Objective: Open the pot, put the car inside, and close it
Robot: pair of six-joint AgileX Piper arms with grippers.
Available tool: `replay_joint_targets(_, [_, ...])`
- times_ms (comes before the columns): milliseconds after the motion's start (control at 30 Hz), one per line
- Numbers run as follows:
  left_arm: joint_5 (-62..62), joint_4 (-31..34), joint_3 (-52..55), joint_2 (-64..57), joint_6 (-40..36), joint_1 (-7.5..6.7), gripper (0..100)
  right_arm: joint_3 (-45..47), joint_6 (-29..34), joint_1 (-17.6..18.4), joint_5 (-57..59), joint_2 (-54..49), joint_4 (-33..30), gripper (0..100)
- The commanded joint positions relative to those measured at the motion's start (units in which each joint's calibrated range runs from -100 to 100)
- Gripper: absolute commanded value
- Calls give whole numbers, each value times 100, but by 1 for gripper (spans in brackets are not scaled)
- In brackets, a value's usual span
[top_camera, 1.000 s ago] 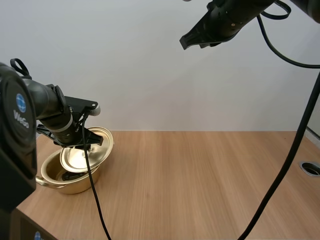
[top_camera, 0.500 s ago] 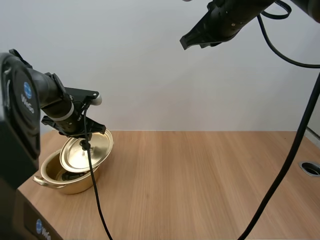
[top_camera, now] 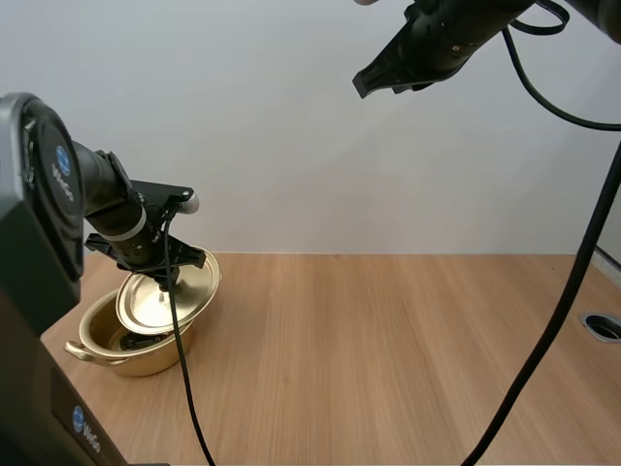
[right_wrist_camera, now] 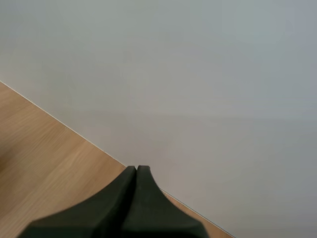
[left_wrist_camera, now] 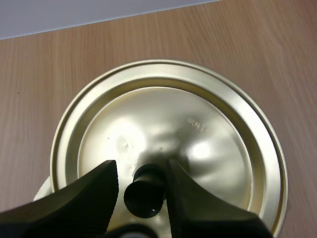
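While the gold lid [left_wrist_camera: 168,124] lies tilted across the pot [top_camera: 114,359], at about 8 o'clock on the table [top_camera: 388,340], the left jaws stand apart on either side of its black knob [left_wrist_camera: 145,192], with a thin gap showing on one side. A dark object [top_camera: 141,342], too hidden to name, sits inside the pot. The right jaws are pressed together, raised high toward 1 o'clock.

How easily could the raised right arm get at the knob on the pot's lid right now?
Probably not easily. The right pincer hangs high above the table, far from the pot, and the left pincer sits right at the knob on the lid, crowding it.
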Motion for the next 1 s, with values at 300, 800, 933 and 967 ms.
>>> replay_joint_targets(300, [-46, 56, -7, 180, -1, 0, 18, 1, 5, 2, -3, 5, -65, 0])
replay_joint_targets(800, [1187, 482, -294, -476, -117, 0, 0, 1, 5, 2, -20, 5, -78, 0])
replay_joint_targets(933, [1613, 953, -343, -665, -370, 0, 0, 1, 5, 2, -20, 5, -54, 0])
replay_joint_targets(967, [1700, 1081, -343, -681, -418, 0, 0, 1, 5, 2, -20, 5, -42, 0])
